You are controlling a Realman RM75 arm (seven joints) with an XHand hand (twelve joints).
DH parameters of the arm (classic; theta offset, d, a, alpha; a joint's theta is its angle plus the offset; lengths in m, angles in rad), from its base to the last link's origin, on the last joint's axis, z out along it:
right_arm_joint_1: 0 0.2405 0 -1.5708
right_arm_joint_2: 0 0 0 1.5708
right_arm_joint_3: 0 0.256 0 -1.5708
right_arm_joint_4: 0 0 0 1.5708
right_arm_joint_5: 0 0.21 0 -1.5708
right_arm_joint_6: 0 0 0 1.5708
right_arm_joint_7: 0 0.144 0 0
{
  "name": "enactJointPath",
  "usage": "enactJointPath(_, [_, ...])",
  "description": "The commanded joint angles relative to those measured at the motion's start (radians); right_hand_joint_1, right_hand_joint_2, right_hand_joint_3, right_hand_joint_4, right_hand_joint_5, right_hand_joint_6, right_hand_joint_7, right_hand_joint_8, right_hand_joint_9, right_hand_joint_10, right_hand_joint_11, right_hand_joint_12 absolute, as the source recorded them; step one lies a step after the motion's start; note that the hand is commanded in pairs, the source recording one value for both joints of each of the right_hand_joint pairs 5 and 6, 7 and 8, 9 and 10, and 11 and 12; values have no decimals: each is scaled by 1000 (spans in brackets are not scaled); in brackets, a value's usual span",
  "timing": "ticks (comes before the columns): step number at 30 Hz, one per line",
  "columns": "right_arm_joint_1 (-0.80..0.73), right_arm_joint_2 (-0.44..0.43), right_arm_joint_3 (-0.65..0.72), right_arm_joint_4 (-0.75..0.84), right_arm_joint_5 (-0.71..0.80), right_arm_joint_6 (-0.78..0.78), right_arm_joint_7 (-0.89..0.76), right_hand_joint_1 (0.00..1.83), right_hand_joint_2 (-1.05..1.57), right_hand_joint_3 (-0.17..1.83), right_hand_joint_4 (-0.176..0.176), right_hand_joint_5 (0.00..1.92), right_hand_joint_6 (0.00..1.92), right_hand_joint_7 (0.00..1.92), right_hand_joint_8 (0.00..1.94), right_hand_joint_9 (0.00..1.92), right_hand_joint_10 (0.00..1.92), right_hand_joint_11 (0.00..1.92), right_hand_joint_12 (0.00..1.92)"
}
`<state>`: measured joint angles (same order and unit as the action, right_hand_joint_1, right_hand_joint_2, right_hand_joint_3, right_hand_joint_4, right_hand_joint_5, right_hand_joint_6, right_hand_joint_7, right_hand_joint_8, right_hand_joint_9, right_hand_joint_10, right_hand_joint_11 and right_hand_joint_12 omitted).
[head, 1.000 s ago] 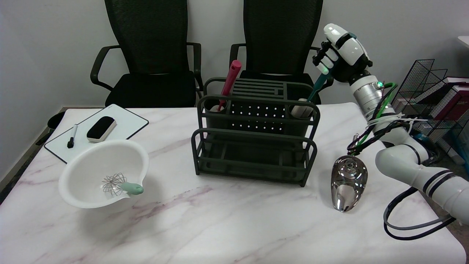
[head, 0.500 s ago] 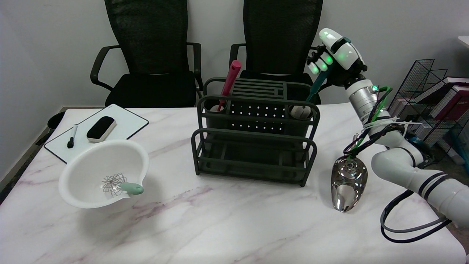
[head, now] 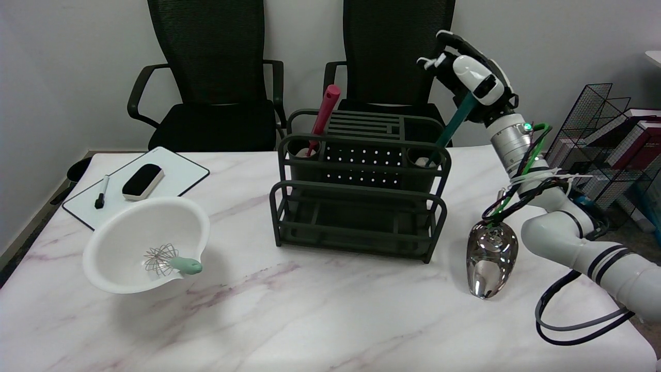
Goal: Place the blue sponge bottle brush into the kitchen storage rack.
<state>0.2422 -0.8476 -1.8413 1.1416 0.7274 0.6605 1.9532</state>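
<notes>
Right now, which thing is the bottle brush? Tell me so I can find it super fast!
Find the dark green rack in the middle of the marble table. It has a round cup at each back corner; look at the right-hand cup, beside the robot's right hand. The bottle brush is the teal-handled stick leaning out of that cup, unlike the pink stick in the left-hand cup.

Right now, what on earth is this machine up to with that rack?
The robot's right hand is at the teal handle of a sponge bottle brush, whose pale sponge end sits in the right round cup of the dark green kitchen storage rack. The hand is open and does not grip the handle. A red utensil stands in the left cup.
</notes>
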Motion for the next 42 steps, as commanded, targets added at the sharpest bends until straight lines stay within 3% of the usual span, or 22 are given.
enactJointPath(1, [4, -3, 5, -8, -3, 99, -8, 1123, -30, 1058, 0, 420, 420, 984, 984, 697, 697, 565, 565])
enactJointPath(6, [-16, -3, 45, -29, -12, 151, -8, 1133, -28, 1010, 0, 323, 323, 895, 895, 637, 637, 543, 543])
enactJointPath(25, [-180, -20, 188, -185, -12, 359, -10, 1066, -185, 1108, 0, 459, 459, 617, 617, 587, 587, 556, 556])
enactJointPath(32, [-236, -31, 211, -211, -3, 436, -10, 1049, -195, 911, 0, 395, 395, 566, 566, 542, 542, 529, 529])
enactJointPath(37, [-262, -36, 201, -221, -7, 472, -30, 1102, 16, 679, 0, 488, 488, 568, 568, 565, 565, 531, 531])
enactJointPath(40, [-265, -38, 175, -253, -3, 518, -55, 1161, 104, 568, 0, 545, 545, 676, 676, 581, 581, 545, 545])
enactJointPath(42, [-265, -43, 157, -282, -3, 554, -60, 1191, 146, 604, 0, 572, 572, 740, 740, 584, 584, 553, 553])
